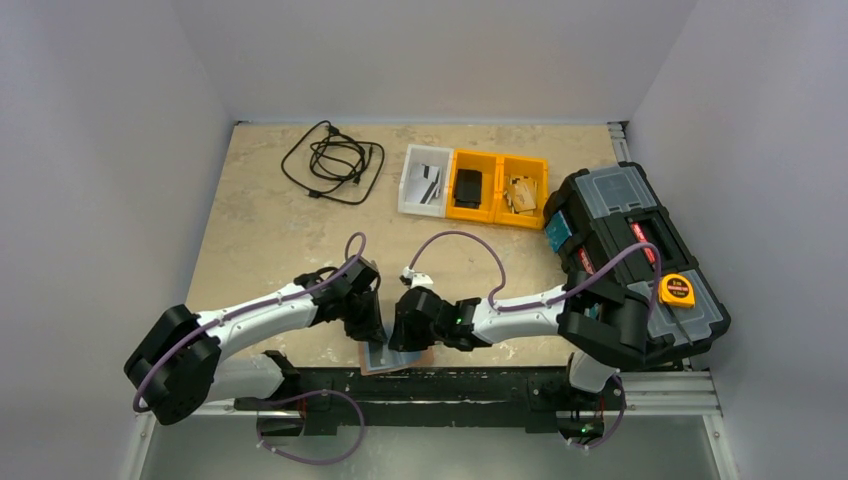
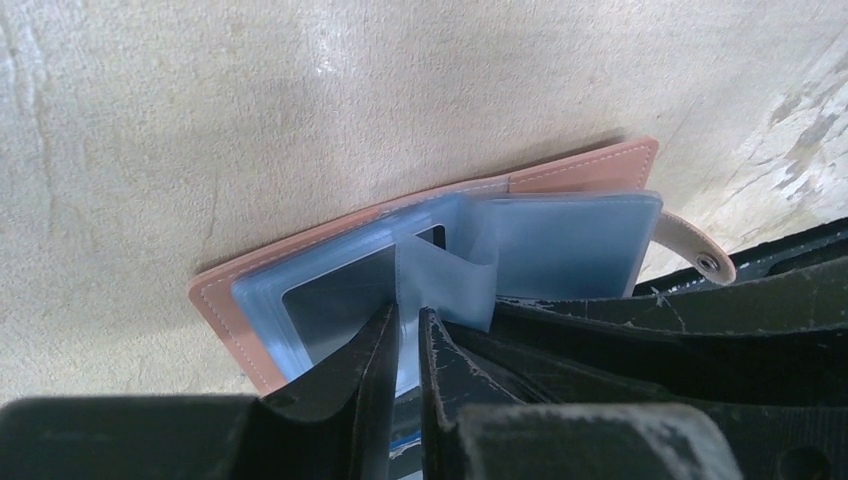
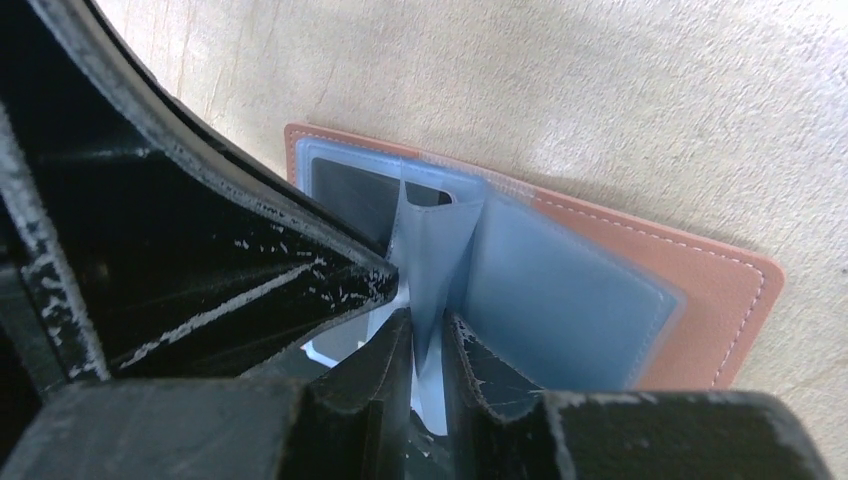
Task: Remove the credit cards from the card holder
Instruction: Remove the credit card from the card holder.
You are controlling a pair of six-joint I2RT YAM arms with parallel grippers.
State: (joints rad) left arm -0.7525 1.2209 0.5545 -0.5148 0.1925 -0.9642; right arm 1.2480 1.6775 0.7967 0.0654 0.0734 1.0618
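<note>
The reddish-brown card holder (image 1: 420,358) lies open on the table by its near edge; it also shows in the left wrist view (image 2: 590,170) and the right wrist view (image 3: 720,290). Its bluish clear sleeves (image 2: 570,245) fan out. A dark grey card face (image 2: 335,305) shows inside one sleeve, also in the right wrist view (image 3: 350,190). I cannot tell a light blue card apart from the sleeves. One sleeve (image 3: 435,235) stands upright in the middle. My left gripper (image 2: 408,325) and my right gripper (image 3: 428,335) are both slightly open around it, side by side, left (image 1: 372,330) and right (image 1: 405,335).
A coiled black cable (image 1: 333,160) lies at the back left. A white tray (image 1: 425,180) and two yellow trays (image 1: 497,187) stand at the back. A black toolbox (image 1: 630,250) with a yellow tape measure (image 1: 677,290) fills the right side. The table's front edge is just below the holder.
</note>
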